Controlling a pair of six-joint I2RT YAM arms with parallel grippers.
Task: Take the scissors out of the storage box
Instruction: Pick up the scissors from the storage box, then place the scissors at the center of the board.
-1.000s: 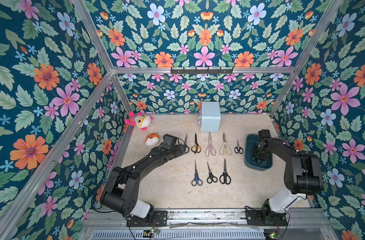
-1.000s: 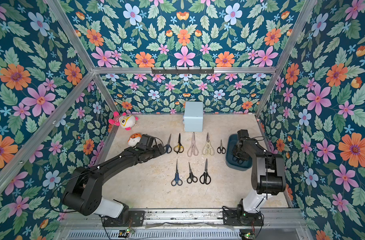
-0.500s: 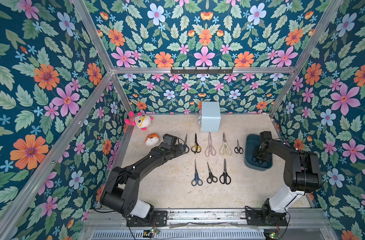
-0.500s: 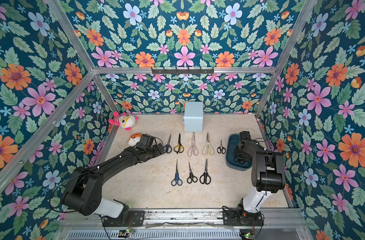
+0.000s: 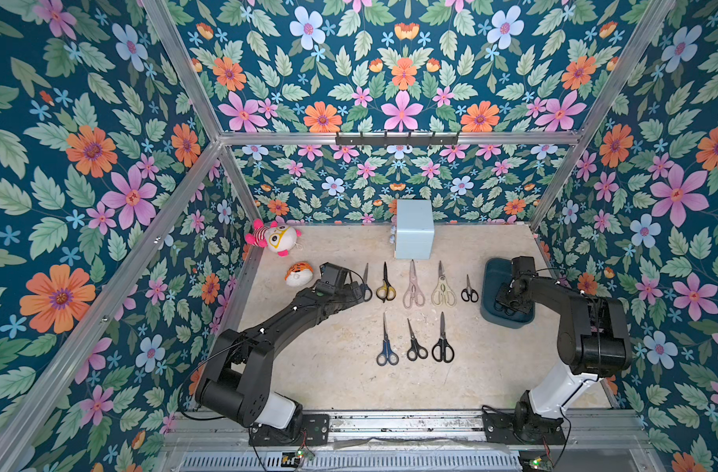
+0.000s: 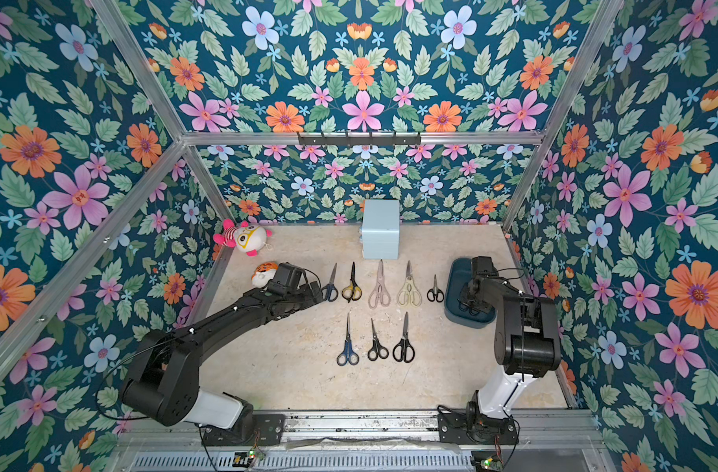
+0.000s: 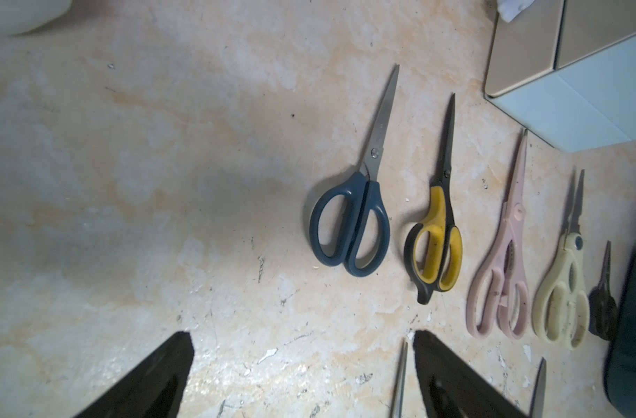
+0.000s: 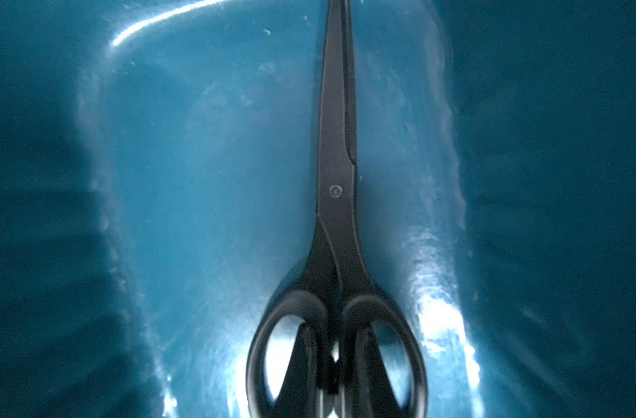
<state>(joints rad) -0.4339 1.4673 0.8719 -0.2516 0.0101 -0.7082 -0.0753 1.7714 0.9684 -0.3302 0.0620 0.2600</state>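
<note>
Item nine, last black scissors (image 8: 336, 191): still lying in the storage box (image 8: 200, 163), your right pincer (image 8: 334, 336) newly narrowed onto the handle bridge (left pincer (image 7: 302, 336) idle, wide), so lift is next.

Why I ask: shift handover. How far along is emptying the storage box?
Done: eight scissors lie in two rows on the table. In hand: the right gripper is pinching the handles of the black scissors, the only pair visible inside the storage box. Left: lift it out and lay it with the others.
</note>
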